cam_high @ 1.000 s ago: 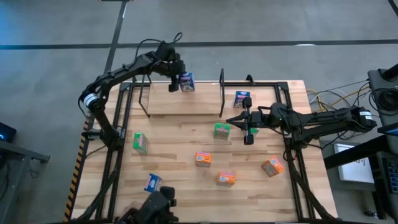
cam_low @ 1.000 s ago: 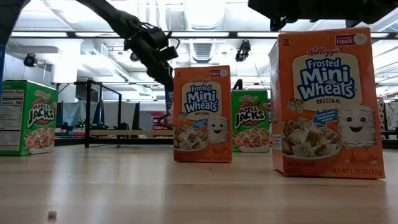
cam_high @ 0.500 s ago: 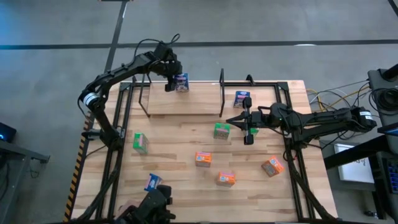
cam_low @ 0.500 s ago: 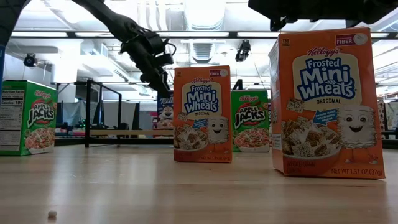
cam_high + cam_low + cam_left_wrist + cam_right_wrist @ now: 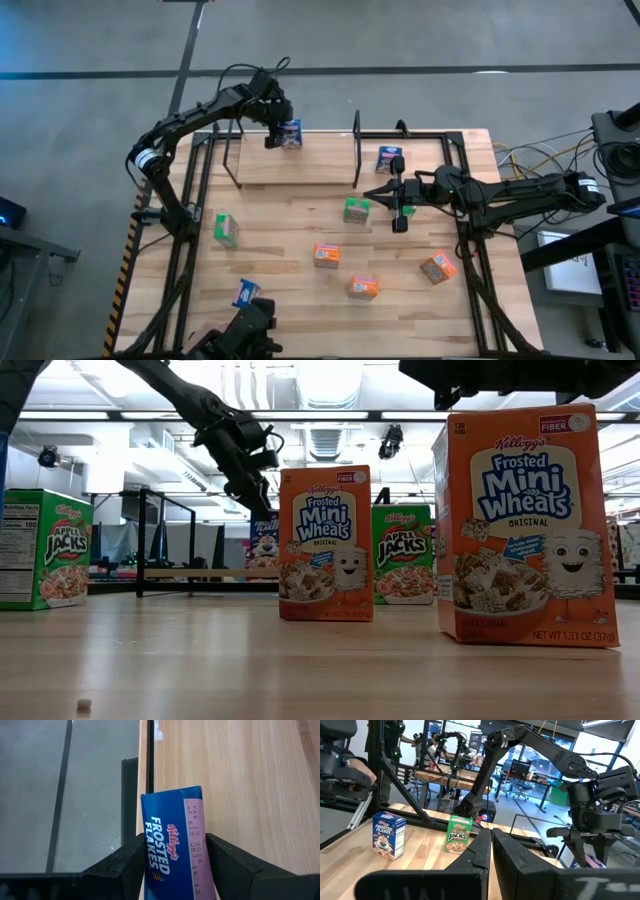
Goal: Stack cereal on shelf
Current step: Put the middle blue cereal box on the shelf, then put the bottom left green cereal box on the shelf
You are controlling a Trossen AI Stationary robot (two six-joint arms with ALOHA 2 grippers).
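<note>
Two dark arms are working over the wooden desk (image 5: 300,310). Largest on it is the shelf (image 5: 300,168), a light plank lying along the far edge between thin black wire brackets. The left arm is reaching over the shelf's far side, and the left pincer (image 5: 278,133) is clamping a blue box (image 5: 291,132) by its broad faces, at the plank's far rim; in the left wrist view the blue box (image 5: 175,845) is sitting between both fingers (image 5: 227,865), partly past the plank's edge. The right arm is stretching in from the right edge, its right pincer (image 5: 384,195) hanging with fingers pressed together and holding nothing, near the desk's middle.

Loose boxes are standing about the desk: a second blue box (image 5: 389,159) toward the far right corner, a green box (image 5: 356,210) just beside the right pincer, another green box (image 5: 226,229) near the left edge, three orange boxes (image 5: 326,256) (image 5: 363,288) (image 5: 438,268) toward the near side, and a third blue box (image 5: 246,293) near the near left corner.
</note>
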